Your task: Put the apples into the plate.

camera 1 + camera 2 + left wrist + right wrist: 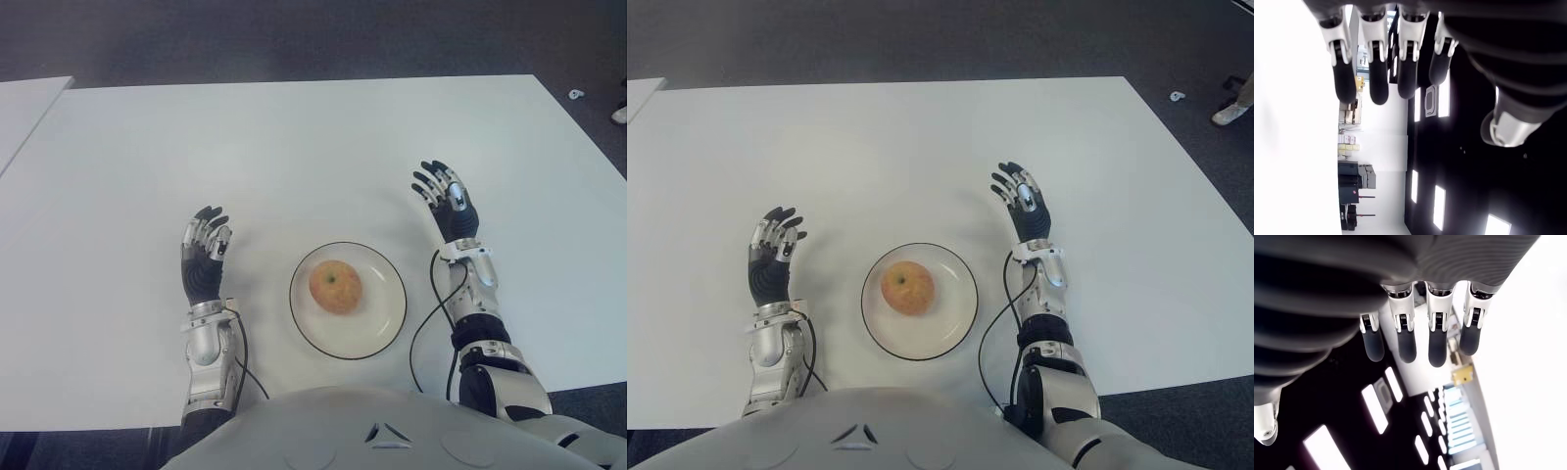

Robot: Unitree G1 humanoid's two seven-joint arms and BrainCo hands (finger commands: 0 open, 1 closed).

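One reddish-yellow apple (335,287) sits inside the white, dark-rimmed plate (387,325) near the table's front edge. My left hand (203,250) shows to the left of the plate, fingers extended and holding nothing. My right hand (443,199) shows to the right of the plate and a little farther back, its fingers also spread with nothing in them. Both wrist views show straight fingers (1378,83) and fingers (1437,345) with nothing between them.
The white table (294,157) stretches wide behind the plate. A second white surface (24,103) adjoins at the far left. Dark floor lies beyond the far edge, with a small white object (576,94) on it at the right.
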